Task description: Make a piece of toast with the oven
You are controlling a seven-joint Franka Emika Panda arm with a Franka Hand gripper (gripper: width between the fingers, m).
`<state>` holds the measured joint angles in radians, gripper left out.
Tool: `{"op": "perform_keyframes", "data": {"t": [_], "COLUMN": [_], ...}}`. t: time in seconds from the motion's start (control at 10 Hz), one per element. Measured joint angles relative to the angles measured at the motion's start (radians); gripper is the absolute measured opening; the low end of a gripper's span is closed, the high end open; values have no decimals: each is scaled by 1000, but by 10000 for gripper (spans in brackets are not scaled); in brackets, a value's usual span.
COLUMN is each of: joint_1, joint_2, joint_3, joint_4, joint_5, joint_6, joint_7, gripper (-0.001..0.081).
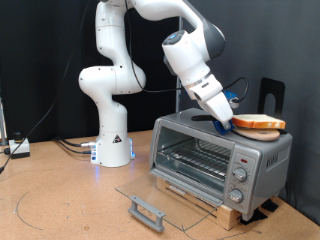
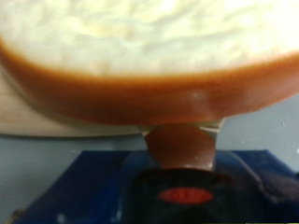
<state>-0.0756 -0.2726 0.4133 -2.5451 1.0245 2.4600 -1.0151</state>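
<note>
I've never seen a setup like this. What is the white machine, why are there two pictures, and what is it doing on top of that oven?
The white machine is a robot arm standing on a wooden table. One picture comes from a camera off the arm, the other from a camera on its hand. Its claw is reaching on top of the silver toaster oven, at a slice of toast lying there. The oven's glass door hangs open. In the hand camera's close-up, the toast fills the frame, a spatula held in the claw right against its crust.
</note>
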Motion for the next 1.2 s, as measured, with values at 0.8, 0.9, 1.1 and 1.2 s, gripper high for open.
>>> {"op": "perform_keyframes", "data": {"t": [0.8,0.9,1.1,1.2], "joint_1": [-38,-37,-58,-76], "joint_2": [-146,-144,-147,-148], "joint_3": [-131,-129,-165,-191], "joint_4": [-27,-28,-28,-28], "joint_5": [-52,-44,-48,-76], "joint_6": [-255,-252,-255,-267], "joint_7": [-42,-46,-73,-103], "gripper": [417,417,417,417]}}
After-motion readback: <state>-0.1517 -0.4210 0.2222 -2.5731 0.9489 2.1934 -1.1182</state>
